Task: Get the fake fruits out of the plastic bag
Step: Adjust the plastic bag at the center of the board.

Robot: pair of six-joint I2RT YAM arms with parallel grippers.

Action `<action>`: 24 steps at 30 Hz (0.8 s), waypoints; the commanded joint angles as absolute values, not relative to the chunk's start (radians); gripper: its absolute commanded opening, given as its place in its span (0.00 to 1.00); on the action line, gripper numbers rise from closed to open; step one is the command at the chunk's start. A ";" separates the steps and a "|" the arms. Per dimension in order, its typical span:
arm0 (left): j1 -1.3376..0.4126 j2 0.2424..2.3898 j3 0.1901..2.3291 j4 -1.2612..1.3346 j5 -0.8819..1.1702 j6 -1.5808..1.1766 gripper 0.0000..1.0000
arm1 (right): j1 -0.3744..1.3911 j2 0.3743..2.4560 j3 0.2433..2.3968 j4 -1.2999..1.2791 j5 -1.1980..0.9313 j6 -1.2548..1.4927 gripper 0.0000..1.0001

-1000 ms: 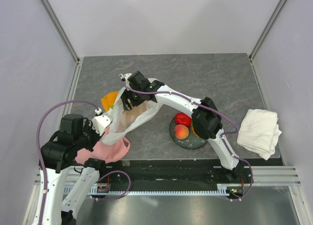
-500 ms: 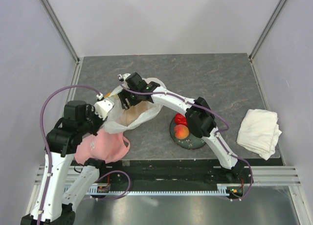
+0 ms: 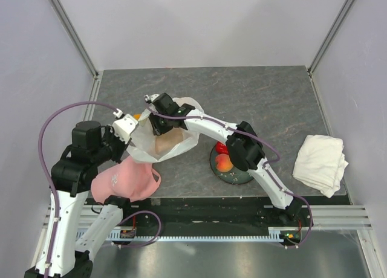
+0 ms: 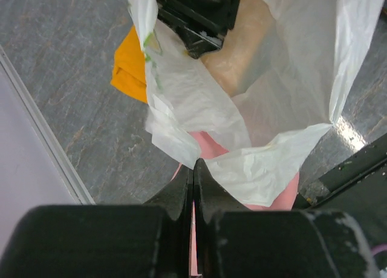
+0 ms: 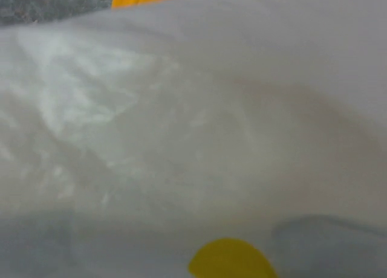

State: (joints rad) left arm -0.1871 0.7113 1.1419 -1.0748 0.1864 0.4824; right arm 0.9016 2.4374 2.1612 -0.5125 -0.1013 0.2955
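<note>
My left end effector [image 4: 194,167] pinched the plastic bag [image 4: 187,96] by its rim, center left. My right end effector [image 3: 162,122] was inside; partly open and closing. Pepper [image 3: 221,148] and peach [image 3: 224,163] lay outside on a plate [image 3: 233,177]; others probably remained.

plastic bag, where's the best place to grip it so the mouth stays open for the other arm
Pinch the plastic bag at its thin near rim, coming from outside on the near-left. The film is limp, so an edge pinch likely works best; the left pincer is shut there, and the mouth gapes around the right pincer.
</note>
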 commanded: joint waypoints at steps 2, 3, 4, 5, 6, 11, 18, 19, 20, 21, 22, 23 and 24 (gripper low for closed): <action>-0.184 0.729 1.149 -0.965 0.146 0.380 0.02 | 0.913 2.323 2.100 -0.512 -0.213 0.226 0.20; -0.184 0.724 1.146 -0.954 0.156 0.379 0.02 | 0.913 2.289 2.068 -0.512 -0.216 0.212 0.11; -0.184 0.718 1.141 -0.954 0.169 0.380 0.02 | 0.913 2.258 2.003 -0.515 -0.219 0.192 0.07; -0.184 0.718 1.141 -0.956 0.185 0.374 0.02 | 0.913 2.194 1.971 -0.517 -0.235 0.175 0.04; -0.184 0.712 1.141 -0.956 0.192 0.368 0.02 | 0.913 2.162 1.945 -0.522 -0.238 0.138 0.00; -0.184 0.666 1.129 -0.988 0.261 0.380 0.01 | 0.916 1.971 1.803 -0.522 -0.325 0.055 0.00; -0.184 0.655 1.080 -1.031 0.356 0.388 0.02 | 0.994 2.168 1.943 -0.540 -0.486 -0.069 0.06; -0.184 0.658 1.072 -1.029 0.353 0.394 0.02 | 1.003 2.202 1.971 -0.545 -0.483 -0.075 0.11; -0.184 0.655 1.065 -1.023 0.345 0.397 0.02 | 1.015 2.233 1.989 -0.545 -0.480 -0.075 0.27; -0.184 0.650 1.045 -1.020 0.331 0.402 0.02 | 1.034 2.271 2.011 -0.542 -0.476 -0.075 0.36; -0.184 0.644 1.034 -1.017 0.309 0.416 0.02 | 1.038 2.278 2.010 -0.534 -0.472 -0.074 0.43; -0.184 0.637 1.020 -1.003 0.296 0.426 0.01 | 1.042 2.279 2.006 -0.528 -0.472 -0.065 0.52; -0.184 0.620 1.002 -1.000 0.282 0.446 0.02 | 1.042 2.273 2.006 -0.529 -0.468 -0.054 0.55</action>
